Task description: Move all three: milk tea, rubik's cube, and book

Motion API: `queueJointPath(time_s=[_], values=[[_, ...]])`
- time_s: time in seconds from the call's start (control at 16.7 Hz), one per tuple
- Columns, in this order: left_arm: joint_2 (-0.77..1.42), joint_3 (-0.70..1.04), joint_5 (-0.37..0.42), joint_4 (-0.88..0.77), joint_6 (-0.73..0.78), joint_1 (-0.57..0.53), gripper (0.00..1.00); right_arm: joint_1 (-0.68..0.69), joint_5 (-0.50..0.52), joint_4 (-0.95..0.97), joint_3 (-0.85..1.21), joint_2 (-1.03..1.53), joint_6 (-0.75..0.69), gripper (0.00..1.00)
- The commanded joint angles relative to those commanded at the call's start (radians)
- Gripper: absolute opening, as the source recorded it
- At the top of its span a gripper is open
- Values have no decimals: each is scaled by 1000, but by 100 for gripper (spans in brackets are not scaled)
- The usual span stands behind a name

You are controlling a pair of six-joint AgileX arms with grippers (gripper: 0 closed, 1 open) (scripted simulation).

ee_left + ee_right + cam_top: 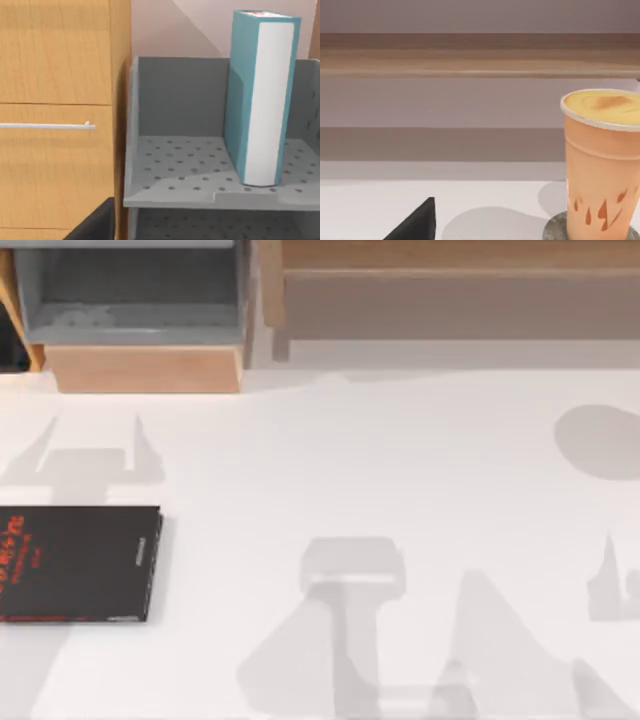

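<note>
Fingers give nothing away: whether either pair is spread or closed, I cannot tell. Top view: a thin black book with red lettering point(78, 563) lies at the left edge of the white table point(400, 470). Left wrist view: the left gripper point(95, 226) hangs level before a grey perforated shelf point(175, 195) behind the table, where the thick teal-blue book point(260, 100) stands upright, seemingly placed. Right wrist view: the right gripper point(417, 222) hovers low over the table beside the orange milk tea cup point(600, 165), which is on a grey coaster point(555, 230). The rubik's cube I cannot judge.
</note>
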Motion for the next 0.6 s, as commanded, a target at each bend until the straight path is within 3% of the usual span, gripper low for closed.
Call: queueJointPath(time_s=[0.36, 0.6], values=[[674, 377, -60, 186, -8, -73, 100, 0, 0, 0, 0, 0, 0, 100], [962, 580, -91, 294, -7, -109, 100, 0, 0, 0, 0, 0, 0, 100]])
